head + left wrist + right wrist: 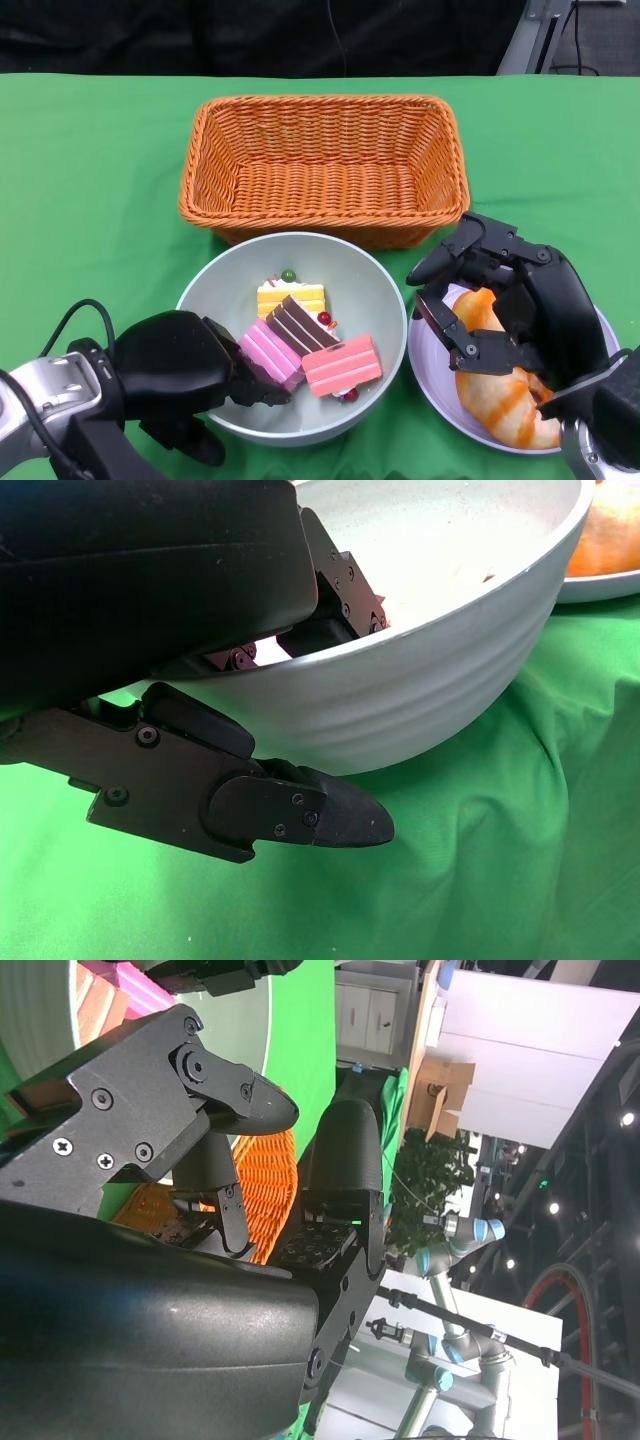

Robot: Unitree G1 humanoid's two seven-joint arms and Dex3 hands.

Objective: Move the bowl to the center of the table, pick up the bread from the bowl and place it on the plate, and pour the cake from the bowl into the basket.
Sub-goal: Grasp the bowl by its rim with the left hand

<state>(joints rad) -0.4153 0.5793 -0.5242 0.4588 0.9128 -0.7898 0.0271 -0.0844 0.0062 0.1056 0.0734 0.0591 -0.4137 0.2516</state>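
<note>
At the bowl's (215, 290) near rim the left hand (185, 375) straddles the wall, fingers inside by the cake (300, 345); the right hand (510, 300) arches, fingers spread, over the bread (500, 395) on the plate (430, 370).

I see a bright green cloth (90, 180) covering the table, dark beyond its far edge. In my right wrist view: white cabinets (365, 1015), a brown cardboard box (445, 1085), a leafy green plant (425, 1185), a grey-and-blue robot arm (455, 1245), and small ceiling lights (627, 1118).
</note>
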